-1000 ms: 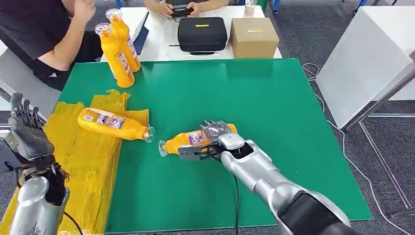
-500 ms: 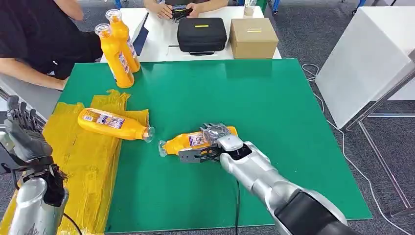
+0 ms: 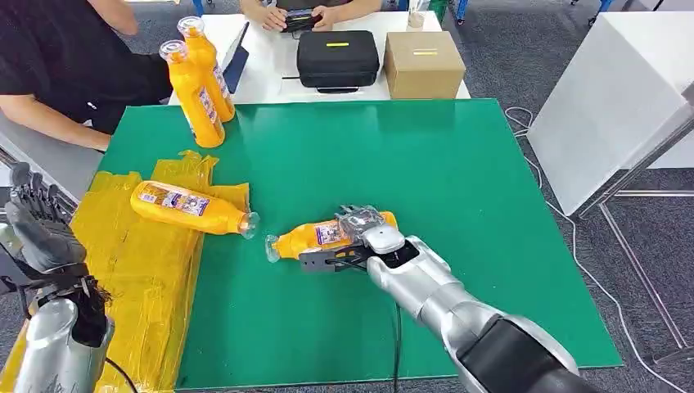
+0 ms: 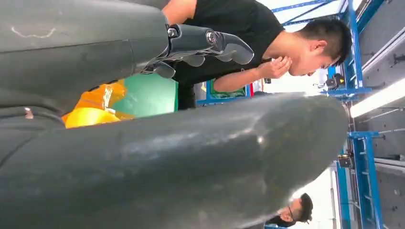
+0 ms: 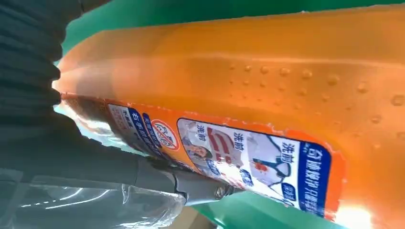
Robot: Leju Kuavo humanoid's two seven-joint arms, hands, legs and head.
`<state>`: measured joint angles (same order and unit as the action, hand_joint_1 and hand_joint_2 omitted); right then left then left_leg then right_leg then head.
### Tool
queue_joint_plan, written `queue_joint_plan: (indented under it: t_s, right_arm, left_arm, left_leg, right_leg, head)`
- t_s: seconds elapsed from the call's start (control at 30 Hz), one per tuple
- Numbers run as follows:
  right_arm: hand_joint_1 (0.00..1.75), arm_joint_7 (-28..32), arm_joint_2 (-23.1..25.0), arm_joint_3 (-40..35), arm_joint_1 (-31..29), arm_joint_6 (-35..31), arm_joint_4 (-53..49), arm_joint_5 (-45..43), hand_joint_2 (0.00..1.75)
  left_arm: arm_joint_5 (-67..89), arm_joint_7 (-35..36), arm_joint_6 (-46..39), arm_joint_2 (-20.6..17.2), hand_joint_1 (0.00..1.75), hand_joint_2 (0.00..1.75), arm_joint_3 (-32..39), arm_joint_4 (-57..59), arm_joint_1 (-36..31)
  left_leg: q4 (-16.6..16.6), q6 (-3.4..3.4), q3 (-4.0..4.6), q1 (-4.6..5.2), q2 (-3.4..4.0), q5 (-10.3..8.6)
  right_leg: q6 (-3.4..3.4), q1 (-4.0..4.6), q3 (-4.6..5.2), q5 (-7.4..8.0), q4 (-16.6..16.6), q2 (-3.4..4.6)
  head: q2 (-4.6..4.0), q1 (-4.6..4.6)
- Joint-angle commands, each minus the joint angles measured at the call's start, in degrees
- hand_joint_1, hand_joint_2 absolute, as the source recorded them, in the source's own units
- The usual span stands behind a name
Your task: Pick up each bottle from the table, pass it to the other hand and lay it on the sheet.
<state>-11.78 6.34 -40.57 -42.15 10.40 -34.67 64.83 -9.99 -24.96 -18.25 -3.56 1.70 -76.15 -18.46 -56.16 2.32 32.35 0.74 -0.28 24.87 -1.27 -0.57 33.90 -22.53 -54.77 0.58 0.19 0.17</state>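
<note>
An orange bottle (image 3: 304, 239) lies on its side on the green table (image 3: 458, 180), cap toward the yellow sheet (image 3: 139, 270). My right hand (image 3: 365, 233) is open over its body, fingers over the top and thumb along the near side. In the right wrist view the bottle's label (image 5: 248, 157) sits close against the thumb (image 5: 143, 174). A second orange bottle (image 3: 187, 206) lies on the sheet. Two more bottles (image 3: 199, 86) stand upright at the table's far left corner. My left hand (image 3: 37, 229) is raised beside the sheet, fingers (image 4: 210, 42) apart, holding nothing.
A person in black (image 3: 57, 57) leans at the table's far left, near the upright bottles. Behind the green table a white table holds a black case (image 3: 338, 56) and a cardboard box (image 3: 424, 63). A white panel (image 3: 606, 98) stands to the right.
The person at the far left has lowered an arm and leaned in. My left hand has sunk slightly. My right hand and the bottle under it have hardly moved.
</note>
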Motion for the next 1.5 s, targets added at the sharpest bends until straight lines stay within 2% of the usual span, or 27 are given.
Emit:
queue_joint_plan:
  t_s: [0.03, 1.37, 1.43, 1.47, 1.5]
  right_arm:
    - [0.0, -0.4, -2.5, 1.3, -0.8, 0.9, 1.6, 1.1, 1.75]
    - [0.0, -1.3, -1.8, 6.3, 0.7, 1.8, 2.4, 4.5, 1.75]
    - [0.8, -1.3, -1.5, 6.8, 0.7, 1.9, 2.6, 4.8, 1.75]
    - [1.4, -1.3, -1.5, 6.8, 0.8, 1.8, 2.6, 4.8, 1.75]
    - [1.48, -1.4, -1.3, 6.9, 0.8, 2.0, 2.5, 5.0, 1.75]
  left_arm:
    - [-0.3, -0.1, 0.3, 0.4, 0.0, 0.0, 1.5, 3.9, -1.5]
    - [-1.5, -1.0, 0.7, 0.6, 0.0, 0.0, 1.2, 4.7, -2.3]
    - [-1.5, -1.0, 0.7, 0.7, 0.0, 0.0, 1.4, 4.8, -2.4]
    - [-1.5, -1.0, 0.7, 0.7, 0.0, 0.0, 1.4, 4.8, -2.4]
    - [-1.5, -1.0, 0.7, 0.8, 0.0, 0.0, 1.5, 4.8, -2.4]
  left_leg:
    - [0.0, -0.19, -0.19, -0.08, -0.18, 0.08]
    - [0.0, -0.11, -0.17, -0.04, -0.11, 0.02]
    - [0.0, -0.13, -0.2, -0.05, -0.13, 0.03]
    - [0.0, -0.17, -0.25, -0.07, -0.15, 0.06]
    - [0.0, -0.22, -0.31, -0.1, -0.15, 0.1]
  right_leg:
    - [0.05, 0.07, -0.27, -0.11, 0.0, -0.24]
    - [0.03, 0.05, -0.22, -0.04, 0.1, -0.14]
    - [0.04, 0.07, -0.26, -0.05, 0.1, -0.17]
    - [0.05, 0.09, -0.33, -0.09, 0.1, -0.2]
    - [0.07, 0.11, -0.4, -0.12, 0.1, -0.23]
  head:
    - [-0.02, 0.0]
    - [-0.02, 0.0]
    - [-0.02, 0.0]
    - [-0.02, 0.0]
    - [-0.02, 0.0]
